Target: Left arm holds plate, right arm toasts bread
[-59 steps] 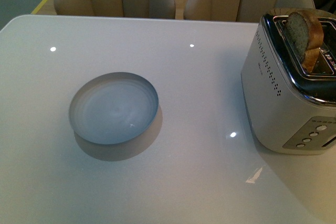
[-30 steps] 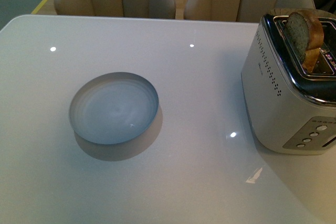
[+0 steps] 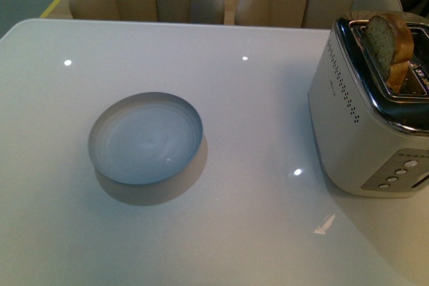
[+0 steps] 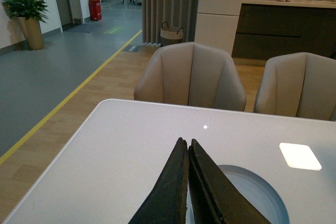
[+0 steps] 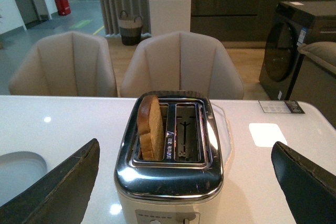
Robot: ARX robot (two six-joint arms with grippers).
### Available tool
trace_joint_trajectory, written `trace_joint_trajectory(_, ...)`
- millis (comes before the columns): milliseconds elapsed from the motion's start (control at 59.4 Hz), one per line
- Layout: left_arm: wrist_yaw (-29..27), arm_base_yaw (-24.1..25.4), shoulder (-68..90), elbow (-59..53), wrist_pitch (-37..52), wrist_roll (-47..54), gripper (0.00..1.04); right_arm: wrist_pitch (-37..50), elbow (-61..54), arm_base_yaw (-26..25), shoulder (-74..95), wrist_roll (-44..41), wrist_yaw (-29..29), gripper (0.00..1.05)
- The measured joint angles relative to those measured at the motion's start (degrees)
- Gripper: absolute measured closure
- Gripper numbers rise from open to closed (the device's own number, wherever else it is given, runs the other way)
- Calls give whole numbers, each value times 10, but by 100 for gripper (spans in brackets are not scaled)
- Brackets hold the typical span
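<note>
Overhead, left tool (image 4: 187, 148) pressed closed, empty; right tool (image 5: 184, 182) spread wide.

The tabletop (image 3: 255, 112) is smooth, glossy white and mirrors the ceiling lights. On it, the plate (image 3: 145, 137) has a pale grey-blue glazed sheen. Beside the plate, the toaster (image 5: 170, 161) has a polished chrome top and smooth cream sides. The bread (image 5: 149, 127) in its slot looks porous and matt. Both end effectors, left (image 4: 187, 182) and right (image 5: 184, 182), show matt, rough black fingers.
</note>
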Motion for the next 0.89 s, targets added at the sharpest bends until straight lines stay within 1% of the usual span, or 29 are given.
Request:
trace_joint_trajectory(286,0,0,0,0,0,0,102,0,0,0,0,0,0,9)
trace_joint_trajectory(303,0,0,0,0,0,0,99,0,0,0,0,0,0,9)
trace_joint_trajectory(371,0,0,0,0,0,0,81,0,0,0,0,0,0,9)
trace_joint_trajectory(421,0,0,0,0,0,0,72,0,0,0,0,0,0,9)
trace_joint_trajectory(573,0,0,0,0,0,0,40,0,0,0,0,0,0,9)
trace_joint_trajectory(590,0,0,0,0,0,0,39,0,0,0,0,0,0,9)
trace_joint_trajectory(741,0,0,0,0,0,0,7,0,0,0,0,0,0,9)
trace_joint_trajectory(758,0,0,0,0,0,0,6,0,0,0,0,0,0,9)
trace_joint_trajectory(809,0,0,0,0,0,1,8,0,0,0,0,0,0,9)
trace_joint_trajectory(893,0,0,0,0,0,1,7,0,0,0,0,0,0,9)
